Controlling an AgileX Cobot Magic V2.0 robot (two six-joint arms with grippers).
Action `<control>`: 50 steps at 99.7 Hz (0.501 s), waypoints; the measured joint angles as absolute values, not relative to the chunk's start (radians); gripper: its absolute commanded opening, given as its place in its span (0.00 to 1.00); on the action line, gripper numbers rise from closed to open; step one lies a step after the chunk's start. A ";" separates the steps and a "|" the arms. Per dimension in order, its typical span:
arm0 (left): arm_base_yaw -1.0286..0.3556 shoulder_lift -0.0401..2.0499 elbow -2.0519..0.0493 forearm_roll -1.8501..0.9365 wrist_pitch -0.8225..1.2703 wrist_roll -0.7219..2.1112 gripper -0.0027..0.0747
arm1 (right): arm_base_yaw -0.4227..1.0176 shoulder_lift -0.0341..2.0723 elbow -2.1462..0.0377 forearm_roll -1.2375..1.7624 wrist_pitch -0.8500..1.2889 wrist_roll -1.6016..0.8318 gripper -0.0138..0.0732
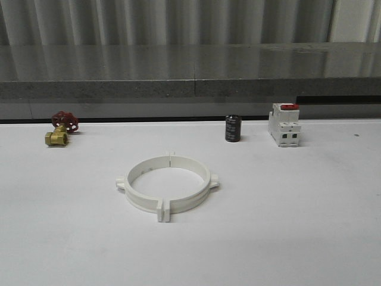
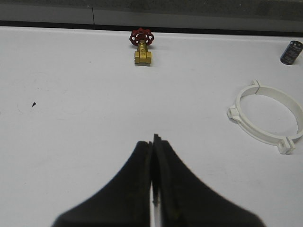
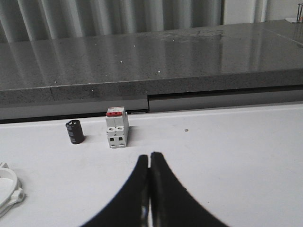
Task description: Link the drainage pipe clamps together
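I see both black grippers, left (image 2: 153, 142) and right (image 3: 150, 158), pressed together, holding nothing. The two white plastic half-ring clamps (image 1: 168, 186) lie joined as one ring, well apart from my left gripper.

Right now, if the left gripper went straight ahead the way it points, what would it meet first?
Probably the brass valve with the red handwheel. The shut left gripper points across bare white table toward it; the clamp ring lies off to the side. Depth is uncertain.

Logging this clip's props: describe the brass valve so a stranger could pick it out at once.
Follow the white table back to its far edge below the grey ledge; the valve stands at the left end there. It is the only metal piece: a small brass body topped by a dark red handwheel.
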State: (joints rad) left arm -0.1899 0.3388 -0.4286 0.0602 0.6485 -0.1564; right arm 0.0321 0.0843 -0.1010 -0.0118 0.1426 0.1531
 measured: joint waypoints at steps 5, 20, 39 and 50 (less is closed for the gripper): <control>-0.190 0.339 -0.429 0.060 0.648 -0.156 0.01 | 0.032 0.056 -0.072 0.000 0.134 0.153 0.08; -0.190 0.339 -0.429 0.060 0.648 -0.156 0.01 | 0.032 0.005 -0.011 0.033 0.130 0.153 0.08; -0.190 0.339 -0.429 0.060 0.648 -0.156 0.01 | 0.032 0.000 0.027 0.037 0.111 0.153 0.08; -0.190 0.339 -0.429 0.060 0.648 -0.156 0.01 | 0.032 0.000 0.027 0.038 0.093 0.149 0.08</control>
